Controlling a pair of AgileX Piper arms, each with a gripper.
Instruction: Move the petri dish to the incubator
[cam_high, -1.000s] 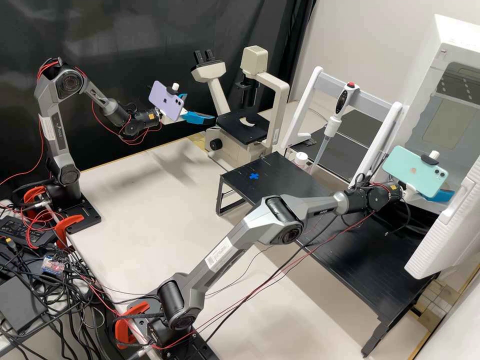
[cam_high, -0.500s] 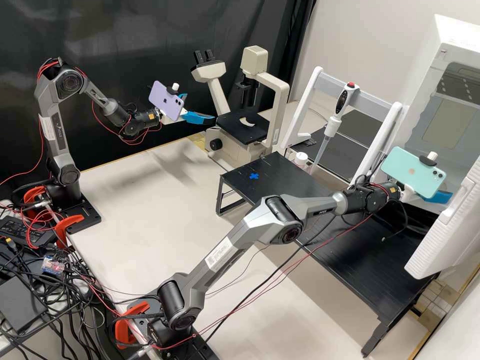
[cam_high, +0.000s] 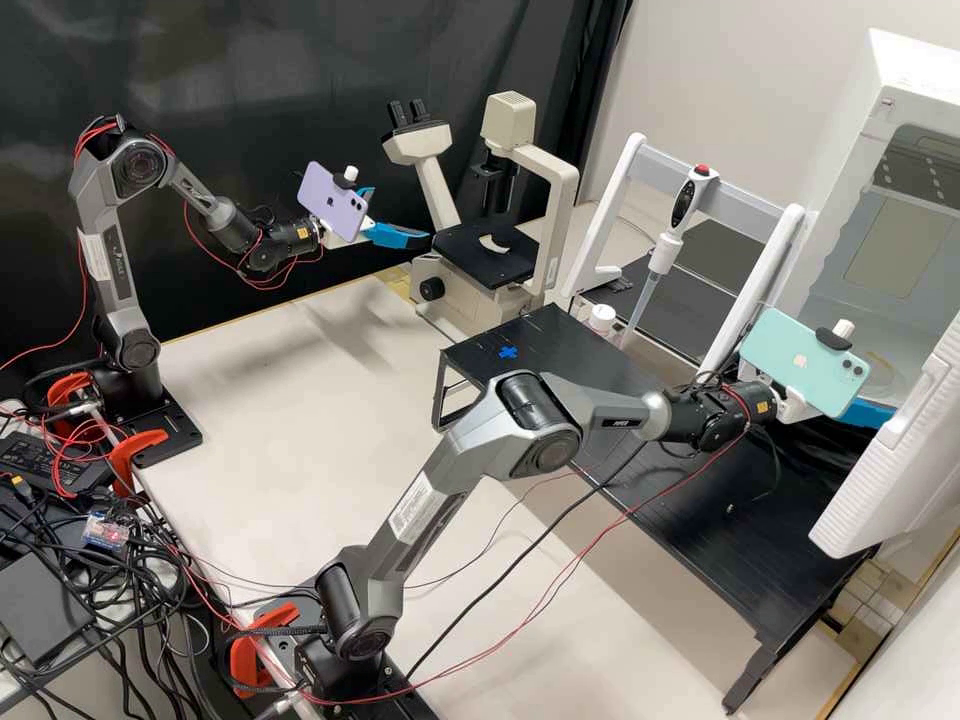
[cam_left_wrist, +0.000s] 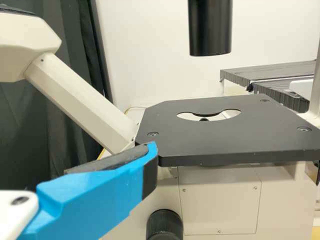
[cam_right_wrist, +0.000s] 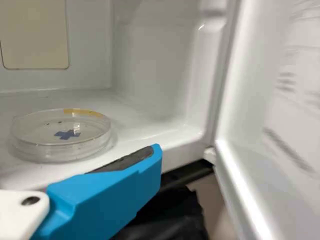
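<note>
White incubator floor holds the petri dish near the open right gripper; the left gripper gapes too.

Grey arms, black joints, red/black cables, white stickers. Left end effector, right end effector: white, blue fingers.

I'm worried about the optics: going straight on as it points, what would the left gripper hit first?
Probably the black microscope stage, which the left gripper points towards; depth is unclear, so it might just pass over or under.
</note>
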